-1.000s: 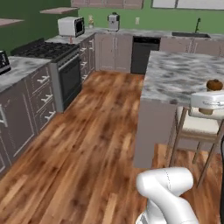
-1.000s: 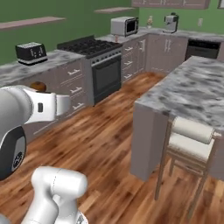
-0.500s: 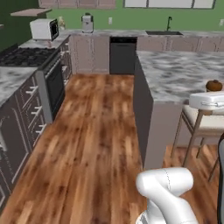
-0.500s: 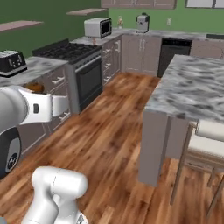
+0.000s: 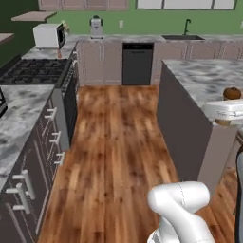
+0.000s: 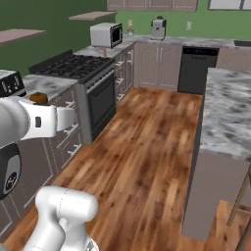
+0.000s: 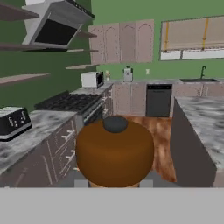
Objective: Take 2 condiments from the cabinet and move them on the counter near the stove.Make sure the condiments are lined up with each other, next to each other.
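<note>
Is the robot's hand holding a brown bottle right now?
Yes, in the hand view a round brown bottle with a dark cap sits right between the finger tips, filling the gripper.

Veined marble counter (image 5: pixel 19 114); glossy wood-plank floor (image 5: pixel 114 156); matt brown condiment (image 7: pixel 114 153).

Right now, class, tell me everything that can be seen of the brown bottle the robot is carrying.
The brown bottle is squat and rounded, smooth orange-brown, with a small dark grey cap on top. It stands upright in the hand view, close to the camera, clamped around its middle in the gripper, whose jaws are shut on it. It hangs in the air above the wooden floor, touching nothing else.
</note>
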